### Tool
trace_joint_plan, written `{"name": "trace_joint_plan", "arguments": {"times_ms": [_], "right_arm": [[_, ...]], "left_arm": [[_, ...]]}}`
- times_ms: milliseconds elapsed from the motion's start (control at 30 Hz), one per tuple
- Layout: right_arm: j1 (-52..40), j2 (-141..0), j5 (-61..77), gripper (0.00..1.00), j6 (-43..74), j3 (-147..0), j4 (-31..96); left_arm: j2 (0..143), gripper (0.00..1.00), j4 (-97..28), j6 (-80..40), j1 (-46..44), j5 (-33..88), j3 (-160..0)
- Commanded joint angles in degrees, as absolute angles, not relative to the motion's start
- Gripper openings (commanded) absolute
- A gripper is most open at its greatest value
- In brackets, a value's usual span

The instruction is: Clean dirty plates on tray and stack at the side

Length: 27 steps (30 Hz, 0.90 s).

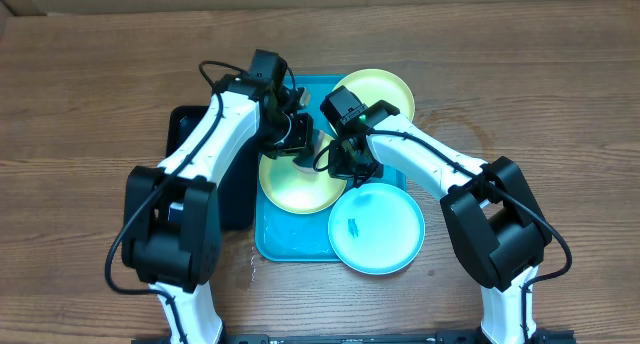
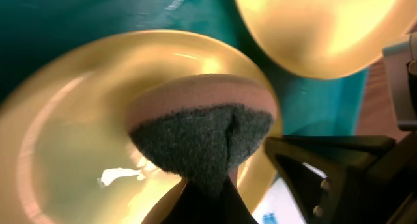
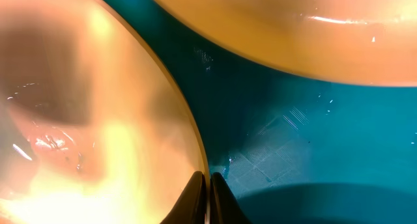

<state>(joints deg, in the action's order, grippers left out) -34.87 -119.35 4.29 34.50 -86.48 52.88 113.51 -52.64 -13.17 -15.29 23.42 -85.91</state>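
Observation:
On the turquoise tray (image 1: 268, 234) lie a yellow-green plate (image 1: 290, 189), a second yellow-green plate (image 1: 380, 87) leaning over the far rim, and a light blue plate (image 1: 385, 234) with a small blue smudge. My left gripper (image 1: 303, 152) is shut on a pink sponge with a dark scouring face (image 2: 202, 129), held above the near yellow-green plate (image 2: 71, 120). My right gripper (image 1: 346, 171) is shut on that plate's rim; in the right wrist view its fingers (image 3: 207, 185) pinch the plate's edge (image 3: 85, 107).
A black tray (image 1: 190, 134) lies left of the turquoise tray, under my left arm. The brown wooden table (image 1: 80, 104) surrounds both. The second yellow-green plate (image 3: 293, 28) sits close beyond the right fingers; the turquoise tray floor (image 3: 313, 139) shows between.

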Motion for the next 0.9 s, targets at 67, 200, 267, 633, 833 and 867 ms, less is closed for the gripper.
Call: {"name": "trace_joint_plan", "arguments": {"times_ms": [67,200,267,633,833,867], "right_arm": [[-35.2,-118.96,5.19,0.04,34.33,-87.72,52.53],[-35.2,-118.96,5.21,0.04,34.3,-87.72,52.21],[-35.2,-118.96,5.21,0.04,34.33,-87.72,52.12],[-35.2,-118.96,5.21,0.04,34.33,-87.72,52.12],[-35.2,-118.96,5.21,0.04,34.33,-87.72,51.9],[-35.2,-118.96,5.21,0.04,34.33,-87.72,51.92]], "left_arm": [[111.77,0.04,-55.44,-12.47,-16.49,9.08,-86.35],[113.23,0.04,-55.24,-12.88,-16.93,8.12,-83.99],[113.84,0.04,-54.35,-13.52,-16.95,7.7,-82.17],[115.13,0.04,-45.45,-16.43,-17.04,11.42,-70.72],[115.07,0.04,-42.13,-12.86,-17.06,31.24,-69.56],[115.07,0.04,-42.13,-12.86,-16.99,33.58,-69.95]]}}
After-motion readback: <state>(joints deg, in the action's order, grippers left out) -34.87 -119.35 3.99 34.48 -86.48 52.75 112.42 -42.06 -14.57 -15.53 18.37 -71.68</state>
